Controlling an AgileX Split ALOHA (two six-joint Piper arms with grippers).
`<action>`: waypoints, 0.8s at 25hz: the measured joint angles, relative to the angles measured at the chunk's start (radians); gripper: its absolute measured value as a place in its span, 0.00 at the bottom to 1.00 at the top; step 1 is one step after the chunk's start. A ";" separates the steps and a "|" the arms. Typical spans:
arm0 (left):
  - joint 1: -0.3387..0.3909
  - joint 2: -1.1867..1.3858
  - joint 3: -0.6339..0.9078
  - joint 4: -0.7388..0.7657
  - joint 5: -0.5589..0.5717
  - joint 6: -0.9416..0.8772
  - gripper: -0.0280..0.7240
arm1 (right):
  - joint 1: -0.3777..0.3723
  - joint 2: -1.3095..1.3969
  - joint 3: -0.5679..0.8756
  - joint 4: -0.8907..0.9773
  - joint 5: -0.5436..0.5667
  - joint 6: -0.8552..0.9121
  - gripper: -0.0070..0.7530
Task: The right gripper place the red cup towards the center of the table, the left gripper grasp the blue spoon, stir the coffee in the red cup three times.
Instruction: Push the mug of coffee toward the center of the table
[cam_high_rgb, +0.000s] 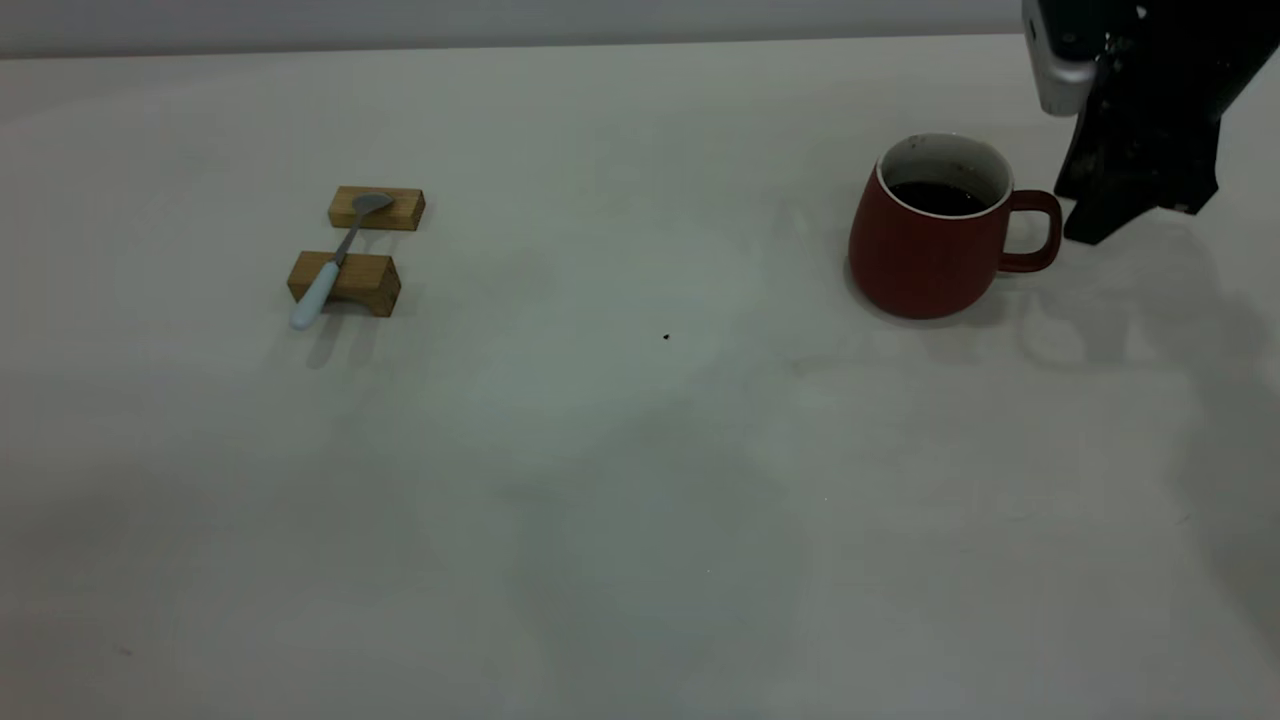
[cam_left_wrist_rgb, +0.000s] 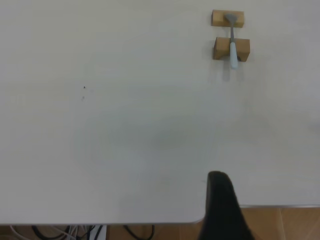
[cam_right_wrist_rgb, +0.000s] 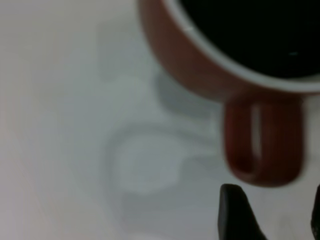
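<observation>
Right claw (cam_high_rgb: 1090, 232) (fingers apart) hangs just beside the red cup (cam_high_rgb: 925, 245) handle.

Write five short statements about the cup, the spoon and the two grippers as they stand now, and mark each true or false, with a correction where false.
1. The red cup holds dark coffee. True.
2. The blue spoon lies flat on the table. False: it rests across two wooden blocks.
3. The right gripper is clamped on the cup's handle. False: it is open beside the handle, not touching it.
4. The cup's handle points toward the right gripper. True.
5. The left gripper holds the spoon. False: it is far from the spoon, near the table edge.
</observation>
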 joint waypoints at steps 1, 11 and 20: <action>0.000 0.000 0.000 0.000 0.000 0.000 0.76 | 0.000 0.007 -0.001 0.000 0.007 -0.003 0.52; 0.000 0.000 0.000 0.000 0.000 0.000 0.76 | 0.001 0.027 -0.001 0.024 -0.039 -0.082 0.44; 0.000 0.000 0.000 0.000 0.000 0.000 0.76 | 0.093 0.030 -0.002 0.020 -0.109 -0.128 0.41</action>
